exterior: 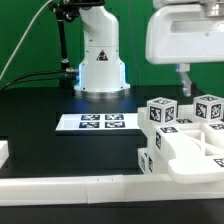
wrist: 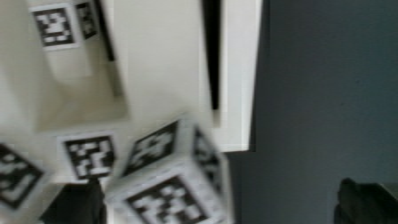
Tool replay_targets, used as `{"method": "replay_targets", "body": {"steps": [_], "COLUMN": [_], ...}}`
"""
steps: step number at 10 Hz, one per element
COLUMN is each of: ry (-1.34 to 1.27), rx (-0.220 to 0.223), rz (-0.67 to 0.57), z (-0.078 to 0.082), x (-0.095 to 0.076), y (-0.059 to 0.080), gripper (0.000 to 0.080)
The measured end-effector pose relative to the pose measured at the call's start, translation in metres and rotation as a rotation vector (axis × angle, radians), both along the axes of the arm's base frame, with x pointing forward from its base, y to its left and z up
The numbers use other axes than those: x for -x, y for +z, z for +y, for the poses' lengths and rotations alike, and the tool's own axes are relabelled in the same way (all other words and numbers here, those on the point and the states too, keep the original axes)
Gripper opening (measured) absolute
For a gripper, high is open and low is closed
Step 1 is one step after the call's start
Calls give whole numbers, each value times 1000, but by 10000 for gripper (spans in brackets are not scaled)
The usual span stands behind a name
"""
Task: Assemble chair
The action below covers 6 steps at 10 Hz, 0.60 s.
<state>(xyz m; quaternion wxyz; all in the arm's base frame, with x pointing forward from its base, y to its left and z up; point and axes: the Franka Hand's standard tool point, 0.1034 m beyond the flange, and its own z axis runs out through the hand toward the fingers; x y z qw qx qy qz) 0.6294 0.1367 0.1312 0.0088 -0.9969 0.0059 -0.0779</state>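
Note:
The chair's white parts lie in a cluster at the exterior view's right: a tagged square leg end, another tagged block, and a larger blocky piece near the front rim. My gripper hangs just above this cluster, touching none of it. In the wrist view my gripper is open, with its dark fingertips far apart. A tagged leg end lies below them, close to one finger. A wide dark gap separates it from the other finger. Long white bars stretch beyond it.
The marker board lies flat mid-table in front of the robot's base. A low white rim wall runs along the front edge, with a short white piece at the exterior view's left. Cables trail behind the base.

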Motion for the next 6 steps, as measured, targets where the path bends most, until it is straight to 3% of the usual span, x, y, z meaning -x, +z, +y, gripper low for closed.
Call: {"method": "replay_targets", "body": {"steps": [6], "ry": [4], "rx": [-4], "rz": [-60], "z": [-3], "x": [-9], "y": [1], "gripper": [649]}}
